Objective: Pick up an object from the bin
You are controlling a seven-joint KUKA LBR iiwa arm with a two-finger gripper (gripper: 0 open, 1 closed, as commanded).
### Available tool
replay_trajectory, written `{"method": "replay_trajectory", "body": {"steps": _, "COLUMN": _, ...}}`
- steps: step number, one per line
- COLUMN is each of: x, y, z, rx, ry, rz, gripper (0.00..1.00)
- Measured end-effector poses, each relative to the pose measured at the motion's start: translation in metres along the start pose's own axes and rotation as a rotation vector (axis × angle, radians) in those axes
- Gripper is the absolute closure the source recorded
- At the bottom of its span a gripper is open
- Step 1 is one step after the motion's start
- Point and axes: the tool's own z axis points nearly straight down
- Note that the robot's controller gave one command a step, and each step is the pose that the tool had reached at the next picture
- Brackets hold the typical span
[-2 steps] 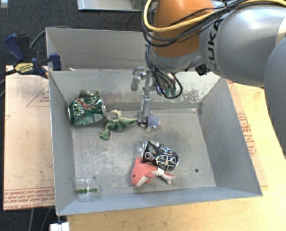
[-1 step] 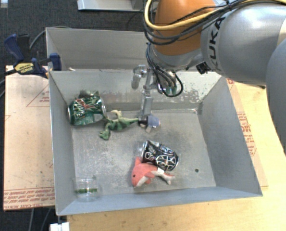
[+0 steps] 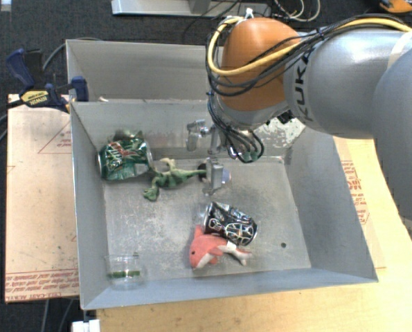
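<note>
1. Gripper [image 3: 206, 155]: I read the fingers as spread apart, with nothing between them, low over the bin [image 3: 88, 185] floor.
2. Green floppy toy [image 3: 165, 178]: it lies on the floor just left of the gripper, one thin end touching or almost touching the nearer finger. I judge it the likeliest pick. Risk: a close from here may pinch only that thin end, so the limp body dangles and slips out on the lift.
3. Crushed green can [image 3: 124, 159]: further left of the gripper, just beyond the toy. Risk: a dragged toy could snag on it.
4. Crushed black-and-white can [image 3: 230, 225]: just on the near side of the gripper, resting against the pink toy [image 3: 209, 251]. Risk: a sideways correction could knock the finger into it.
5. Clear cup [image 3: 124, 268]: well apart, toward the near-left corner; I see no hazard there.
6. Bare floor under the fingers. Risk: descending further may jam the tips on metal.
</note>
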Motion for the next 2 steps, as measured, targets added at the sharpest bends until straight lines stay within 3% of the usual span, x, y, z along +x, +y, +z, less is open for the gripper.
{"method": "replay_trajectory", "body": {"steps": 1, "x": 0.066, "y": -0.032, "z": 0.038, "rx": -0.001, "ry": -0.002, "rz": 0.104, "gripper": 0.0}}
{"method": "replay_trajectory", "body": {"steps": 2, "x": 0.033, "y": -0.009, "z": 0.094, "rx": -0.001, "ry": -0.003, "rz": -0.035, "gripper": 0.0}}
